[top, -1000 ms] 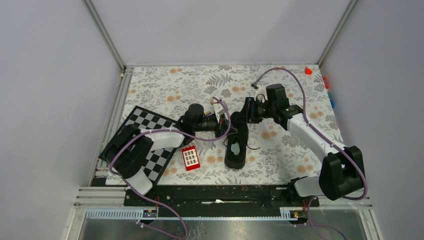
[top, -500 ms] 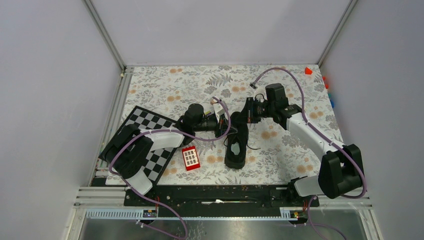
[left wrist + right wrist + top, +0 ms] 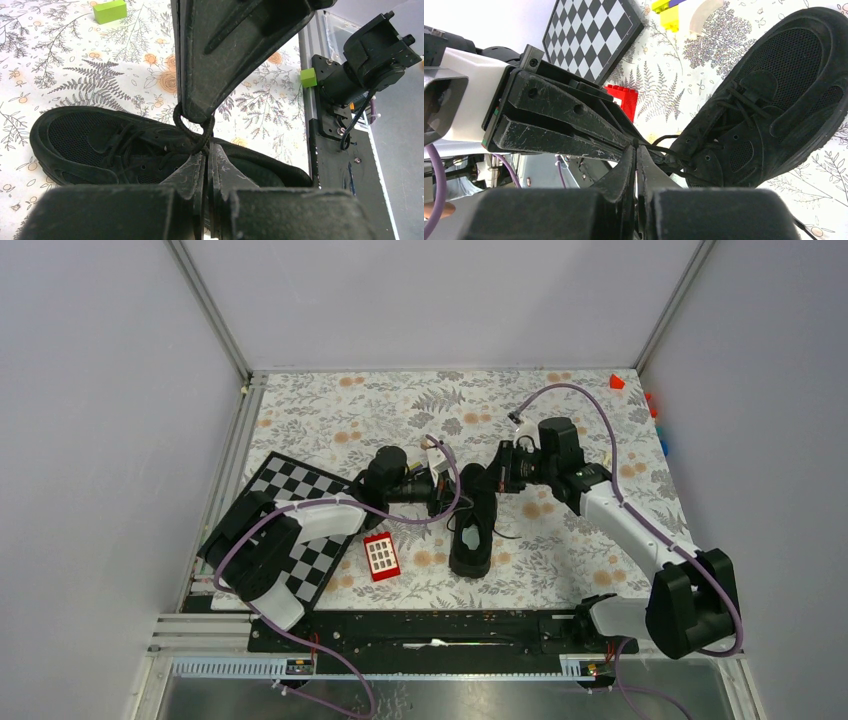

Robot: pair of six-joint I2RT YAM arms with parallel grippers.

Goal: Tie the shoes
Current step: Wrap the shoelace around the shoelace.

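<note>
Arms reach inward from nine and three o'clock above the black shoe (image 3: 471, 540) at the centre of the table (image 3: 330, 410). Left gripper (image 3: 206, 148) and right gripper (image 3: 635, 150) meet tip to tip, each clamped on the laces (image 3: 195, 140); from overhead, the toe shows between them.

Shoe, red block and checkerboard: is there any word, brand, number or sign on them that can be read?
None can be read. The shoe shows no brand or label; the red block bears a grid of pale squares, too small to show any sign; the checkerboard has plain squares only.
</note>
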